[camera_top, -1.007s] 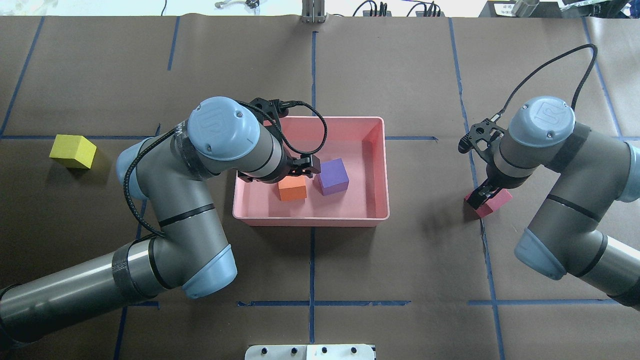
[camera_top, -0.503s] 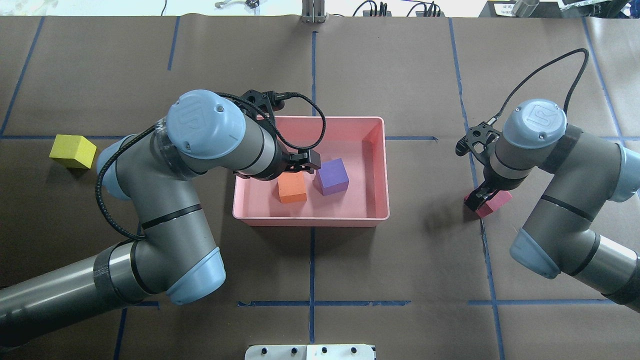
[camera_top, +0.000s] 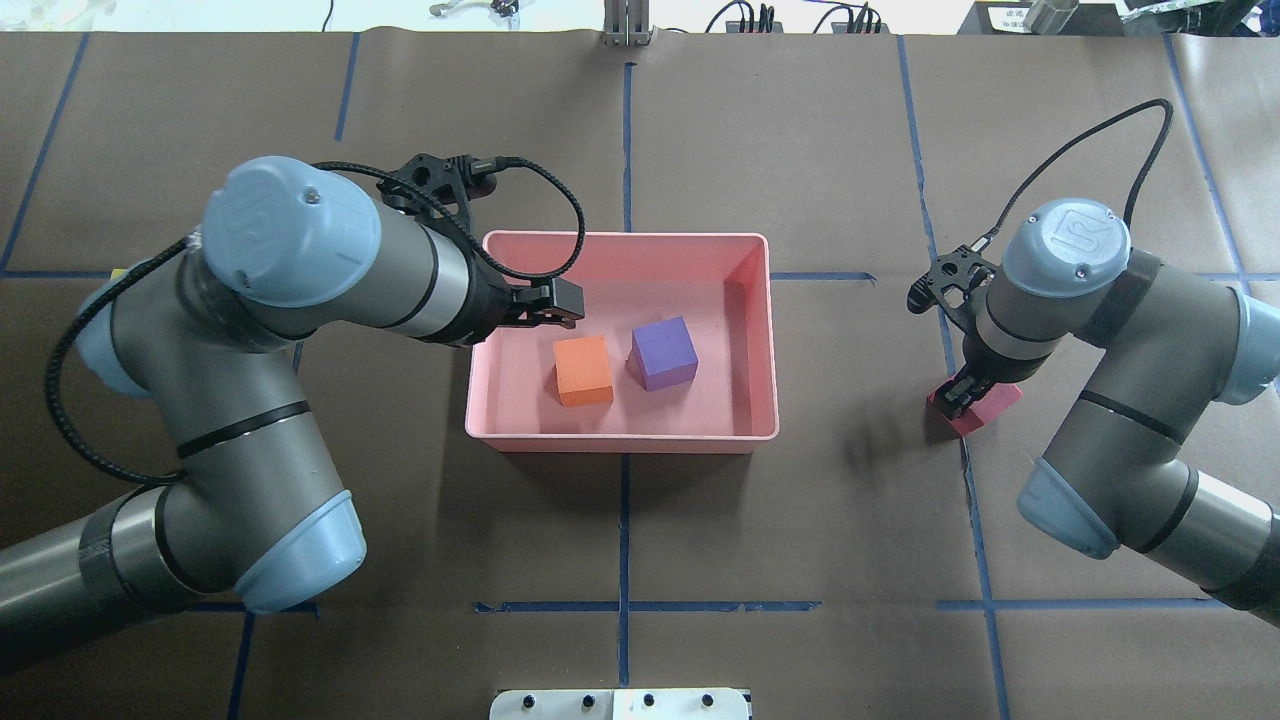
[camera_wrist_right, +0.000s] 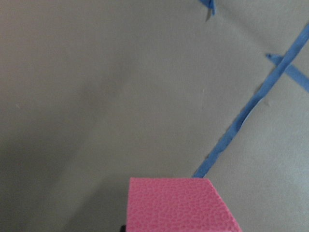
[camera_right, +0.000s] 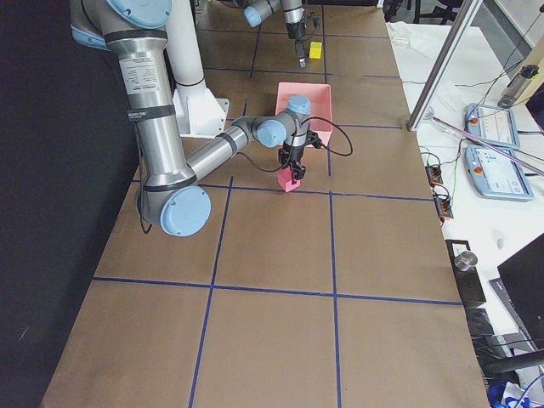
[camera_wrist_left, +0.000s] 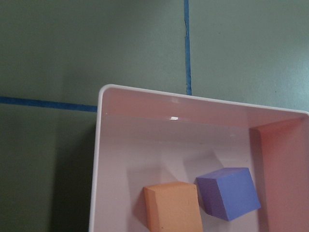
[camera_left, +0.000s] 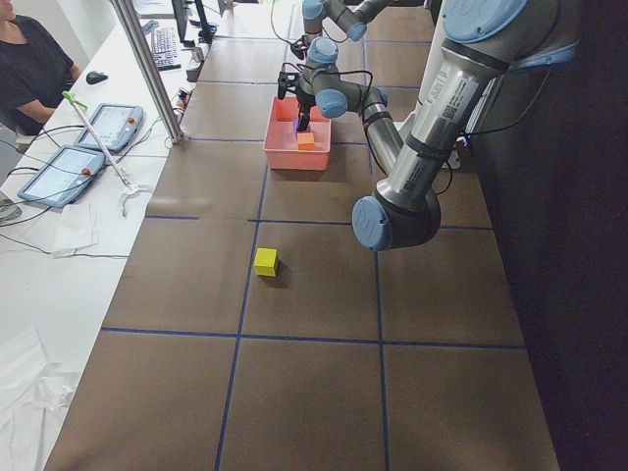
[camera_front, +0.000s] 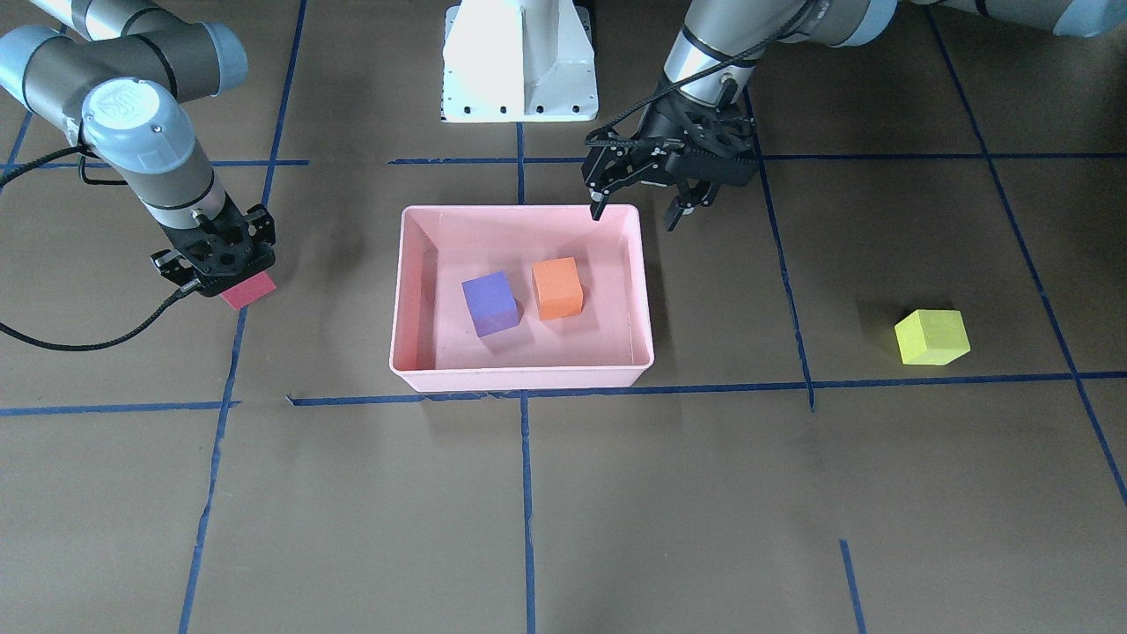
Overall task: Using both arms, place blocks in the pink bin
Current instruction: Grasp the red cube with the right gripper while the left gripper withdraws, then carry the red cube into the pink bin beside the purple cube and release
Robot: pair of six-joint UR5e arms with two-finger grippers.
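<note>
Right jaws are closing on the red block (camera_top: 992, 408), well off to the pink bin (camera_top: 765, 340)'s side. Left jaws are hanging spread apart, empty, over the bin's rim. Orange block (camera_top: 583, 370) and purple block (camera_top: 664, 352) are sitting inside; yellow-green block (camera_front: 931, 337) is lying out on the worktop (camera_front: 704, 493).

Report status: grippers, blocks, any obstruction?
Left gripper open, empty, at rim of pink bin. Right gripper closing on red block, outside bin. Orange block, purple block binned; yellow-green block on table. No obstruction seen.
</note>
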